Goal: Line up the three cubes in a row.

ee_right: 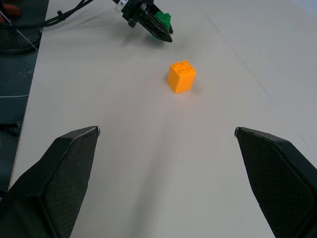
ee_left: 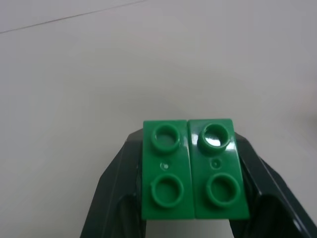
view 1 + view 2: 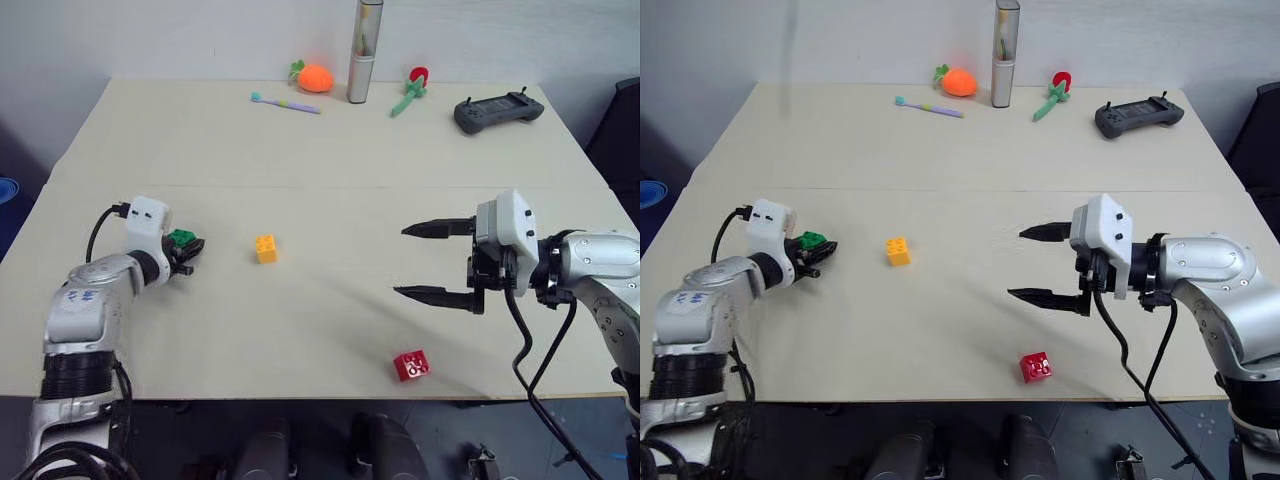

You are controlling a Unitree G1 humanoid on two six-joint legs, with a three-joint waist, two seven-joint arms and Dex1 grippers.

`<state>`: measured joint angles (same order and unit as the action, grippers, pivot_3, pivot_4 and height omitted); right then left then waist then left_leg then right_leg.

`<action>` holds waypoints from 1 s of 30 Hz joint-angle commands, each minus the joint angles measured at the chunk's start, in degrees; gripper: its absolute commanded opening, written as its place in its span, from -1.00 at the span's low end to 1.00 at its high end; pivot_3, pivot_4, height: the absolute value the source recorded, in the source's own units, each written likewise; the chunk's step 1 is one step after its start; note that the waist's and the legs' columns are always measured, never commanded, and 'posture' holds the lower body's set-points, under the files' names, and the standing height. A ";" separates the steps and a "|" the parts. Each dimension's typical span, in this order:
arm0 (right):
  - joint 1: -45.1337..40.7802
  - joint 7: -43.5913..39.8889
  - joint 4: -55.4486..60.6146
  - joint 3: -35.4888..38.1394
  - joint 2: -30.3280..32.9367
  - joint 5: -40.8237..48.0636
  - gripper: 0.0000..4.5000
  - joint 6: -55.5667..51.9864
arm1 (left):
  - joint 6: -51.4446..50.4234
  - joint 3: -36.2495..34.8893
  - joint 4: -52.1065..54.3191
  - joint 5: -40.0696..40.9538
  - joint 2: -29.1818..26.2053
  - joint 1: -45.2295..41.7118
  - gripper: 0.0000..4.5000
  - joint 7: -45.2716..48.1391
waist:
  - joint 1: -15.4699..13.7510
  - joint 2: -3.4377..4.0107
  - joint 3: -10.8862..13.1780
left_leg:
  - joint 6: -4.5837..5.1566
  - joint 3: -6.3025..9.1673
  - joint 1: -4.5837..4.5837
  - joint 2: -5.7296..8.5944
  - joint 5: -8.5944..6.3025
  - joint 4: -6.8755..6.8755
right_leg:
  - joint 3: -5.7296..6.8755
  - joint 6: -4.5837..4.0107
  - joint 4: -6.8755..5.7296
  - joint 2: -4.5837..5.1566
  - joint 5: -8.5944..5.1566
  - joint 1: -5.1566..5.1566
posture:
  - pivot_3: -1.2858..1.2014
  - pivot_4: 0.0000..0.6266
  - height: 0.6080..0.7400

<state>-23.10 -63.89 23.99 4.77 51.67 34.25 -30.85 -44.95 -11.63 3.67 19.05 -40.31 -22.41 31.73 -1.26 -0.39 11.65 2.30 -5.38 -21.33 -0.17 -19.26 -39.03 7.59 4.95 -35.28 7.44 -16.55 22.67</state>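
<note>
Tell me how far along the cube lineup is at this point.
Nothing is lined up yet. In hand: the left claw is shut on the green cube, just left of the yellow cube standing mid-table. Left to do: place the green one beside the yellow, then fetch the red cube, which lies tilted near the table's front edge. The right claw hangs open and empty above the table.
</note>
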 commanded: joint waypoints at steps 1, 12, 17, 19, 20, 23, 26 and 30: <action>1.84 -3.66 -0.02 1.07 2.00 -0.12 1.00 2.50 | 8.39 3.65 10.85 4.56 -6.46 4.72 -0.32 17.61 | 0.03 0.01 0.00 | 0.00 0.01 -0.01 0.00 0.00 0.00 | 0.00 0.00 0.04 0.00 0.00 0.00 | 0.03 -0.52 1.00; 12.03 -7.87 3.66 4.37 6.94 0.97 1.00 1.98 | 9.65 23.62 24.05 5.56 -4.21 2.65 -0.32 28.46 | -0.25 0.06 0.03 | 0.00 0.05 0.04 -0.02 0.00 0.02 | -0.01 0.01 0.28 0.02 0.01 -0.07 | 0.03 -0.52 1.00; 16.31 -8.10 3.96 6.09 8.69 -1.33 1.00 3.96 | 10.98 30.36 21.92 0.69 -1.72 0.30 -0.32 27.82 | -0.20 0.05 0.03 | 0.08 0.02 0.03 0.01 0.02 0.01 | 0.00 0.02 0.30 0.01 0.02 -0.10 | 0.03 -0.52 1.00; 18.09 -8.02 3.46 7.14 9.04 -2.31 1.00 4.72 | 10.45 32.49 22.35 -0.18 -0.87 0.18 -0.32 27.65 | -0.27 0.05 0.03 | 0.09 0.02 0.03 0.01 0.02 0.01 | 0.00 0.02 0.29 0.01 0.02 -0.09 | 0.03 -0.52 1.00; 18.83 -7.88 3.46 7.60 9.14 -2.54 1.00 4.91 | 10.18 33.20 22.86 -0.47 -0.75 0.37 -0.32 27.71 | -0.25 0.05 0.03 | 0.10 0.02 0.03 0.01 0.03 0.01 | 0.00 0.02 0.29 0.01 0.02 -0.09 | 0.03 -0.52 1.00; 20.37 -7.57 4.37 8.67 9.22 -2.09 1.00 4.66 | 10.77 34.79 24.05 -1.58 -1.11 1.45 -0.32 27.95 | -0.26 0.05 0.03 | 0.10 0.03 0.03 0.00 0.03 0.01 | 0.00 0.02 0.30 0.01 0.02 -0.10 | 0.03 -0.52 1.00; 21.43 -7.52 5.24 9.32 9.33 -1.91 1.00 4.53 | 11.66 35.51 23.12 -3.13 -0.22 1.83 -0.32 26.69 | -0.27 0.05 0.03 | 0.11 0.05 0.03 0.00 0.04 -0.01 | 0.00 0.02 0.30 0.01 0.02 -0.11 | 0.03 -0.52 1.00; 22.49 -7.45 5.51 9.91 9.56 -2.10 1.00 4.67 | 13.62 36.08 21.68 -5.01 1.28 2.47 -0.32 25.86 | -0.32 0.05 0.03 | 0.13 0.06 0.03 0.00 0.04 -0.02 | 0.00 0.02 0.30 0.04 0.02 -0.13 | 0.03 -0.52 1.00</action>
<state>-0.82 -71.46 27.42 12.27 60.16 31.80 -26.67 -33.04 23.77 25.24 15.10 -39.17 -20.19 57.90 -1.58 -0.34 11.68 2.44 -5.32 -21.30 -0.16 -19.23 -39.05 7.59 4.97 -34.98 7.48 -16.54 22.55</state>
